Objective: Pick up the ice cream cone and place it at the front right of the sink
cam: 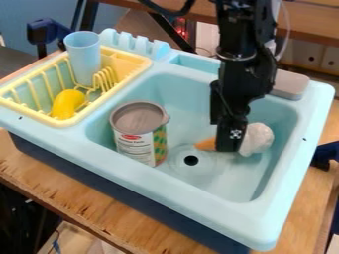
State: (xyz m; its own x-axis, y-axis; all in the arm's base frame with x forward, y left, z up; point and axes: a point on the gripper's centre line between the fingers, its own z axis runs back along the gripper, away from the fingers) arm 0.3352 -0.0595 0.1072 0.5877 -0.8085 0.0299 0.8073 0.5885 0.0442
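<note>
Start nearest with the bare wooden tabletop (99, 213), then the pale blue sink (218, 213). Inside the basin, see the can (139, 134) upright beside the drain hole (191, 160). Across the drain, find the ice-cream toy (257, 139), on its side in the basin, with white scoop toward the far right wall, orange cone toward the can. Right at the toy, partly in front of it, note the gripper (228, 144), pointing down. Cannot tell from this angle: wide, narrow or closed on the toy. Could roll or squirt the toy loose by pinching off-centre, given the round scoop and tapering cone. Could jam against the basin floor by pressing too low, or tip the can by swinging toward it. Farther back, notice the yellow rack (136, 58) with yellow toy (65, 104) and blue cup (84, 57) inside.
</note>
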